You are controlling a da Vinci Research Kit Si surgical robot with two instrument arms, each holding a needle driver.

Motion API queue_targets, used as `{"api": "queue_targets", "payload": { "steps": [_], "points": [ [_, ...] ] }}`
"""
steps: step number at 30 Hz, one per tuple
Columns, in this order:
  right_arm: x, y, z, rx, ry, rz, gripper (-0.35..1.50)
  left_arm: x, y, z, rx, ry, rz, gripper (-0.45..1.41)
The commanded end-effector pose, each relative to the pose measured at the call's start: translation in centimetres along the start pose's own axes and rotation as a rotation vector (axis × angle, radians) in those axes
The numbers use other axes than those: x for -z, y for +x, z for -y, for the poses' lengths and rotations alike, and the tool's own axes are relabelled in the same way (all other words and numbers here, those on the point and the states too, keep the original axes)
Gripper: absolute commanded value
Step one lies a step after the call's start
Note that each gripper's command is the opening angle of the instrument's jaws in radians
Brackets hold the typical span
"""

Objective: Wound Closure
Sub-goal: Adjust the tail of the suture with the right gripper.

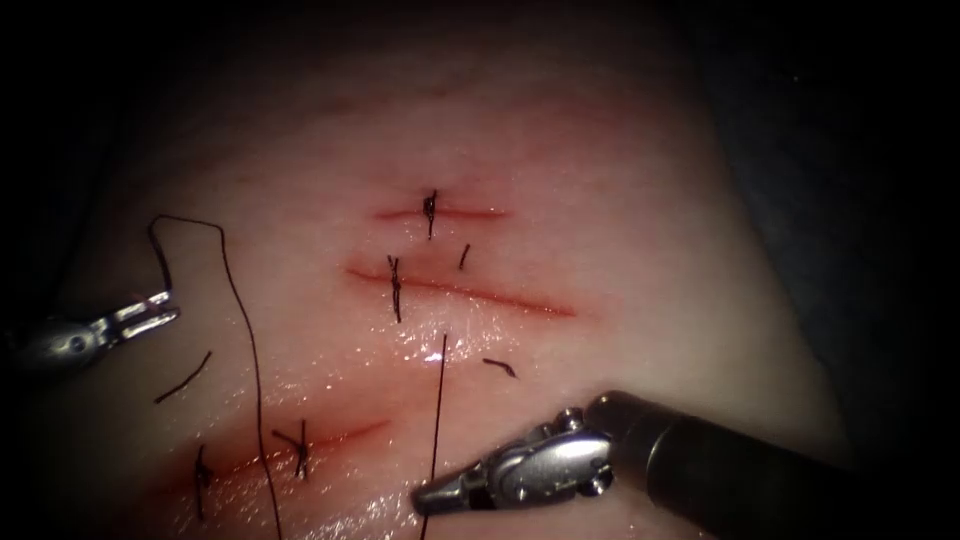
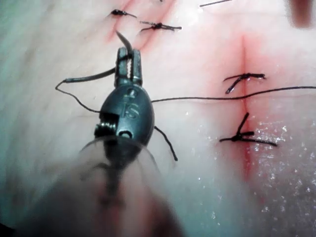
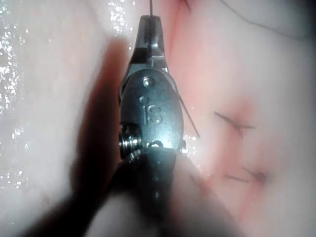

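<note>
The tissue [image 1: 600, 260] bears three short cuts. My left tool [image 1: 155, 308] [image 2: 128, 59] is left of them, jaws shut on the curved needle [image 1: 157, 255] [image 2: 91, 75] between its middle and its tip. The needle is free of the tissue. From the needle's tail the thread [image 1: 250, 360] [image 2: 222, 96] loops over and runs down the picture. My right tool [image 1: 430, 495] [image 3: 149, 24] is below the middle cut [image 1: 460, 292], jaws shut on a straight strand of thread [image 1: 440, 410] [image 3: 150, 6]. That strand rises to the tissue just below the cut.
Knotted stitches sit on the top cut [image 1: 430, 205], the middle cut [image 1: 395, 282] and the lower left cut [image 1: 300, 445]. Loose cut ends of thread [image 1: 185, 378] [image 1: 500, 366] lie on the tissue. Red fluid tints the cuts' edges, and the surface glistens near the right tool.
</note>
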State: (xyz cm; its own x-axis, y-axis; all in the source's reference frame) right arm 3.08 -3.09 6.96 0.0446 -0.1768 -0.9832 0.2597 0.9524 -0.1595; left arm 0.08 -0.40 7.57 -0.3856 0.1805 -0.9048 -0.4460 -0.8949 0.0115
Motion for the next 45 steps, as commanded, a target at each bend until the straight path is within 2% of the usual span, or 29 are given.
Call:
{"api": "queue_targets", "payload": {
  "steps": [1, 3, 6, 8, 11, 13, 14, 16, 17, 18, 19, 23, 27, 32, 39, 45],
  "points": [
    [-0.01, -0.11, -0.11, -0.014, -0.041, 0.008, 1.25, -0.11, -0.04, -0.03, -0.001, -0.008, -0.003, -0.45],
    [0.16, -0.16, -0.19, -0.029, -0.076, 0.016, 1.31, -0.16, -0.05, -0.08, -0.005, -0.015, -0.004, -0.45],
    [0.61, -0.32, -0.39, -0.102, -0.121, 0.012, 1.28, -0.25, -0.1, -0.13, 0.003, -0.026, -0.004, -0.45],
    [1.03, -0.55, -0.55, -0.238, -0.186, 0.085, 1.26, -0.3, -0.13, -0.14, 0.001, -0.031, -0.004, -0.45],
    [1.28, -0.77, -0.67, -0.37, -0.233, 0.121, 1.26, -0.33, -0.14, -0.16, 0.006, -0.034, -0.007, -0.45],
    [1.37, -0.92, -0.74, -0.431, -0.276, 0.161, 1.26, -0.35, -0.14, -0.17, 0.006, -0.037, -0.007, -0.45],
    [1.39, -1.02, -0.77, -0.509, -0.307, 0.179, 1.31, -0.36, -0.14, -0.17, 0.005, -0.038, -0.005, -0.45],
    [1.42, -1.17, -0.82, -0.598, -0.342, 0.193, 1.33, -0.37, -0.14, -0.18, 0.005, -0.039, -0.007, -0.45],
    [1.41, -1.33, -0.86, -0.726, -0.384, 0.197, 1.21, -0.37, -0.14, -0.18, 0.005, -0.039, -0.007, -0.45],
    [1.39, -1.4, -0.87, -0.751, -0.403, 0.205, 1.2, -0.37, -0.14, -0.18, 0.005, -0.039, -0.007, -0.45],
    [1.31, -1.54, -0.91, -0.847, -0.452, 0.212, 1.2, -0.37, -0.14, -0.18, 0.005, -0.041, -0.01, -0.45],
    [1.09, -1.85, -0.99, -0.982, -0.537, 0.209, 1.15, -0.38, -0.15, -0.2, 0.009, -0.039, -0.01, -0.45],
    [0.96, -2.1, -1.05, -1.071, -0.575, 0.184, 1.11, -0.38, -0.16, -0.21, 0.014, -0.042, -0.011, -0.45],
    [0.77, -2.3, -1.12, -1.144, -0.602, 0.162, 1.03, -0.38, -0.17, -0.21, 0.013, -0.042, -0.012, -0.45],
    [0.61, -2.51, -1.17, -1.173, -0.636, 0.153, 1.01, -0.37, -0.18, -0.24, 0.017, -0.041, -0.013, -0.45],
    [0.48, -2.55, -1.22, -1.189, -0.633, 0.141, 0.61, -0.37, -0.18, -0.24, 0.016, -0.043, -0.011, -0.45]
  ]
}}
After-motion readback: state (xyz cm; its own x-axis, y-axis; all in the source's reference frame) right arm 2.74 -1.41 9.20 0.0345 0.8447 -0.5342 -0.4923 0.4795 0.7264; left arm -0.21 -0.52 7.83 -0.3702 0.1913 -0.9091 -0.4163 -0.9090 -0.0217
